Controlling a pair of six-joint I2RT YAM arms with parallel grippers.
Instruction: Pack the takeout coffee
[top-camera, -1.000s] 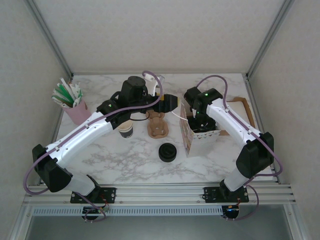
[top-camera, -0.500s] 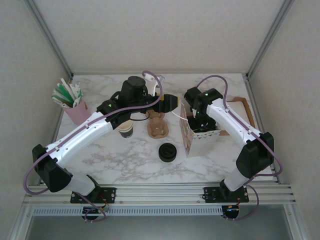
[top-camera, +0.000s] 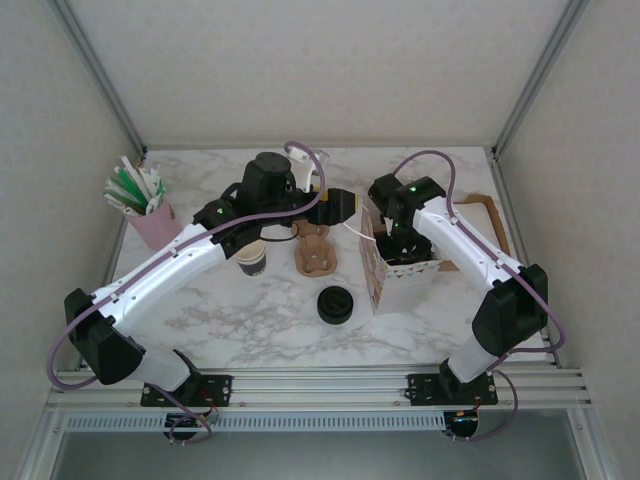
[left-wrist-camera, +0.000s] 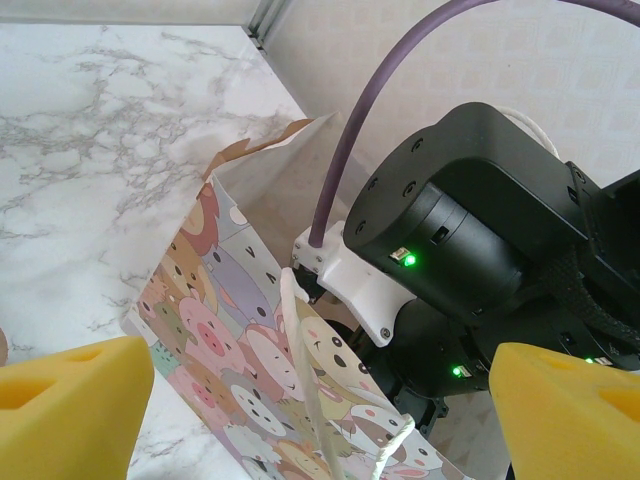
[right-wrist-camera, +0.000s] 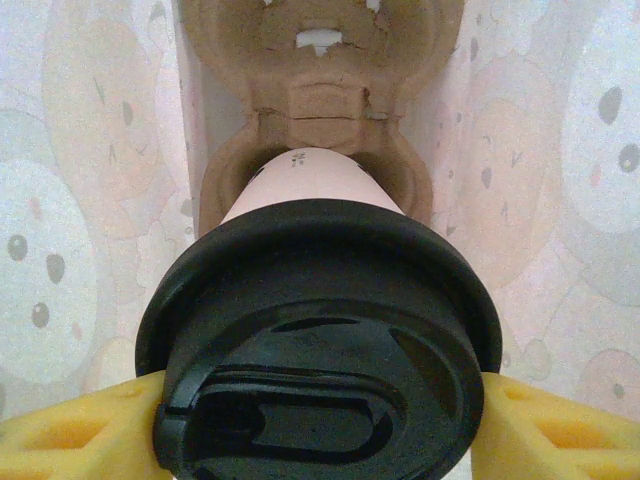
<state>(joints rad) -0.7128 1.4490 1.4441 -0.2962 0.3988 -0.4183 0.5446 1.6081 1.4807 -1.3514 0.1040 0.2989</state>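
Note:
The takeout coffee (right-wrist-camera: 320, 330), a cream cup under a round black lid, stands in a brown pulp carrier (right-wrist-camera: 320, 120) inside the cartoon-animal paper bag (top-camera: 385, 275). My right gripper (right-wrist-camera: 320, 425) is down inside the bag, its yellow pads (right-wrist-camera: 70, 430) pressed against both sides of the lid. In the top view the right wrist (top-camera: 400, 240) covers the bag's mouth. My left gripper (left-wrist-camera: 320, 410) hangs open beside the bag (left-wrist-camera: 230, 330), pads far apart, with the bag's white rope handle (left-wrist-camera: 310, 370) between them. From above, the left gripper (top-camera: 337, 206) sits at the bag's left wall.
A lidless cup (top-camera: 252, 260) and a second brown carrier (top-camera: 315, 250) stand left of the bag. A loose black lid (top-camera: 335, 305) lies in front. A pink cup of straws (top-camera: 148, 215) is at the far left, a brown tray (top-camera: 485, 225) at the right.

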